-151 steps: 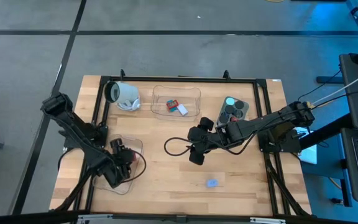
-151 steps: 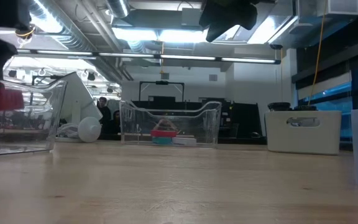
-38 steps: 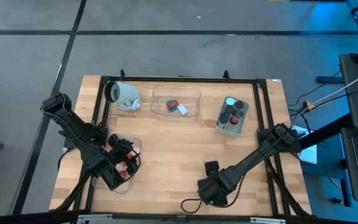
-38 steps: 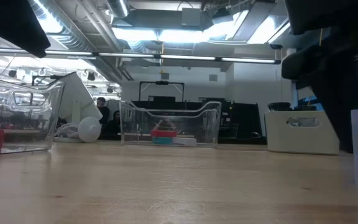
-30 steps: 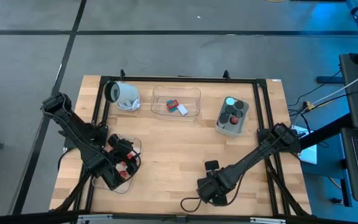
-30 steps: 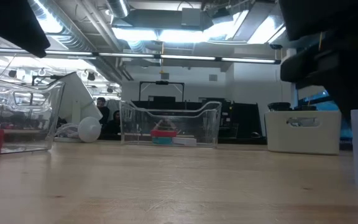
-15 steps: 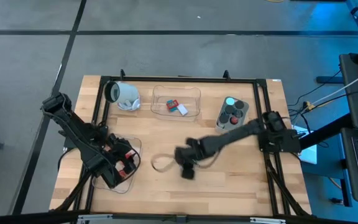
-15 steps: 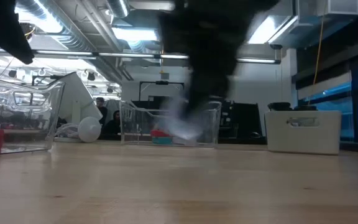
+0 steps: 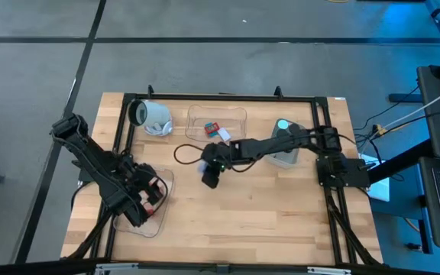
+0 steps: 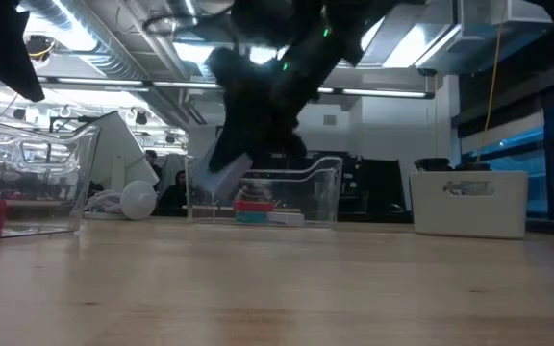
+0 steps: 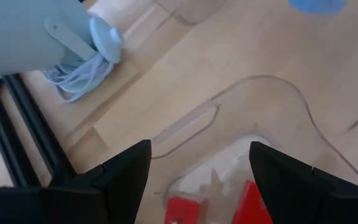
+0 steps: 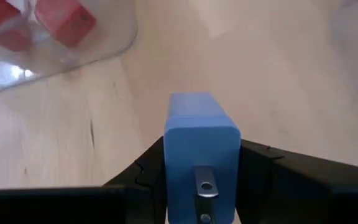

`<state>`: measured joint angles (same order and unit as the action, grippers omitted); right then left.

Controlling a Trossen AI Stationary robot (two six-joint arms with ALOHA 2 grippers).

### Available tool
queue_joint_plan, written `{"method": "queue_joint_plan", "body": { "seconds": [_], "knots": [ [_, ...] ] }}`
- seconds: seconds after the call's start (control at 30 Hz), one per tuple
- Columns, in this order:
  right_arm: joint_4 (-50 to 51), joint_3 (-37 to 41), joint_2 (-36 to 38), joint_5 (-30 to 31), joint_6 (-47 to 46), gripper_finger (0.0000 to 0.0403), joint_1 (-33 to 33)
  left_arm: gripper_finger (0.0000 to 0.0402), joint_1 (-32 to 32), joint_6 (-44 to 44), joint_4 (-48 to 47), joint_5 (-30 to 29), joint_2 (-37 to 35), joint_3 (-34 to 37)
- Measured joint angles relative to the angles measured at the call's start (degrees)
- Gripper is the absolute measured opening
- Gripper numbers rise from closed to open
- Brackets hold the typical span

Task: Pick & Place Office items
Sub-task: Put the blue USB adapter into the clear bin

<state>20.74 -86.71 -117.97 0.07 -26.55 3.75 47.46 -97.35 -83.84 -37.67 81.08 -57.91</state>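
One blue block (image 12: pixel 201 155) sits clamped in the right gripper (image 9: pixel 210 174), clear only from its wrist camera, above the table (image 9: pixel 281 214) before the back tray (image 9: pixel 239 114). Left gripper (image 11: pixel 197 165) hangs spread over red blocks (image 11: pixel 250 202).

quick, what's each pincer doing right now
Left pincer: open, over the tray with red blocks.
Right pincer: shut on a blue block, above the table's middle.

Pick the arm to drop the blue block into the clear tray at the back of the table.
Right. Its claw is shut on the blue block and hangs beside the back tray. The left claw is open, empty, over the near tray.
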Motion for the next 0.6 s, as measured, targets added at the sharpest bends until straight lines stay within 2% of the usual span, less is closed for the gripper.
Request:
{"method": "queue_joint_plan", "body": {
  "seconds": [0.17, 0.53, 0.6],
  "knots": [
    [-2.1, 0.1, -3.5, -4.0, -1.2, 0.0116, -0.6, 0.0269, 0.0, -1.8, -1.6, -0.5, 0.0, 0.0],
    [-1.9, 0.1, -4.2, -3.5, 0.7, 0.0116, -0.5, 0.0269, 0.0, -2.2, -2.1, -0.4, 0.0, 0.0],
    [-1.9, 0.1, -4.2, -3.5, 0.7, 0.0132, -0.5, 0.0269, 0.0, -2.2, -2.1, -0.4, 0.0, 0.0]
  ]
}}
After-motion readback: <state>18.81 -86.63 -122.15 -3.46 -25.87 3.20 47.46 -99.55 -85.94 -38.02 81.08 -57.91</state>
